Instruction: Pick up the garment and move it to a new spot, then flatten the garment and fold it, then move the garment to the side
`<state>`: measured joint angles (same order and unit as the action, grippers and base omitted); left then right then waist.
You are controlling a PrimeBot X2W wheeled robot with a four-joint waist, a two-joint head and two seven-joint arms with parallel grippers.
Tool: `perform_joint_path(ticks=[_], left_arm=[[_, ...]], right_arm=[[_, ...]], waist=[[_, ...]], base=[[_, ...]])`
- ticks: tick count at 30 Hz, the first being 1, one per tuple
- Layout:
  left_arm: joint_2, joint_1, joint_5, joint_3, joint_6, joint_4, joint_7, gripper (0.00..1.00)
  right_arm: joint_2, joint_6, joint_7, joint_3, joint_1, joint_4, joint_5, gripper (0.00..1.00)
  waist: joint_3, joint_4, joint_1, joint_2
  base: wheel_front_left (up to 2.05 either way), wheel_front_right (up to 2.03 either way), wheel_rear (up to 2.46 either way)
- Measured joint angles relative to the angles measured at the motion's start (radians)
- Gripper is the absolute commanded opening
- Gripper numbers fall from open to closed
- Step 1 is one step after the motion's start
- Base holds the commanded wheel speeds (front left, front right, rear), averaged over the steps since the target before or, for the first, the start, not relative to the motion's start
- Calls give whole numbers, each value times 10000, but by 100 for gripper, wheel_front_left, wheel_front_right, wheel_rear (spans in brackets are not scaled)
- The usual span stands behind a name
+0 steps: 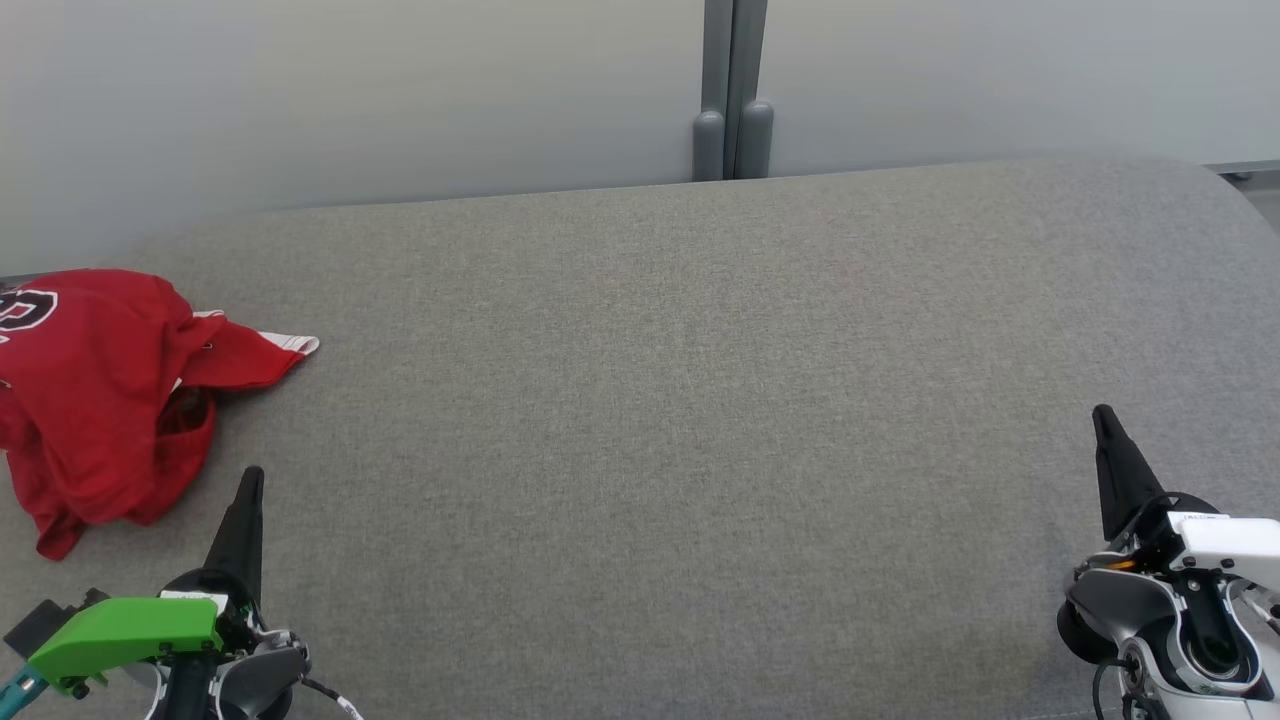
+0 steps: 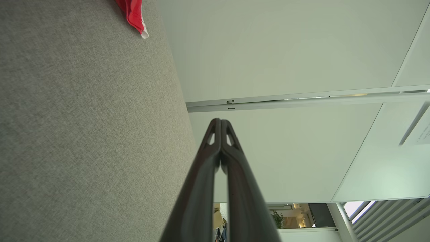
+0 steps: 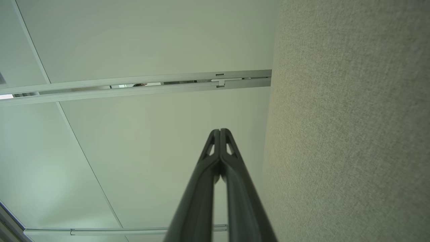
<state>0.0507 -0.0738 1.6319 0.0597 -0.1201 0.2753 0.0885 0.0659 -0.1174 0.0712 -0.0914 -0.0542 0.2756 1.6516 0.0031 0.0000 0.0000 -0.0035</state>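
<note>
The garment is a red shirt with white print and a white-trimmed cuff, crumpled in a heap at the left edge of the grey fabric surface. Its cuff tip peeks in at the top of the left wrist view. My left gripper stands at the lower left, just right of and below the heap, not touching it, its fingers pressed together and empty. My right gripper stands at the lower right, far from the shirt, its fingers likewise shut on nothing.
Pale wall panels rise behind the surface, joined by a grey post at the back centre. The surface's back edge curves down at the far right.
</note>
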Motion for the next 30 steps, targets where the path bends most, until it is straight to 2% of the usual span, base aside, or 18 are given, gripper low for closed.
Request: perform_joint_path(ticks=[30], left_arm=[[-4,0,-2,6,0,0,0,0]], right_arm=[[-10,0,13,-15,0,0,0,0]], waist=[[0,0,0,0]], base=[[0,0,0]])
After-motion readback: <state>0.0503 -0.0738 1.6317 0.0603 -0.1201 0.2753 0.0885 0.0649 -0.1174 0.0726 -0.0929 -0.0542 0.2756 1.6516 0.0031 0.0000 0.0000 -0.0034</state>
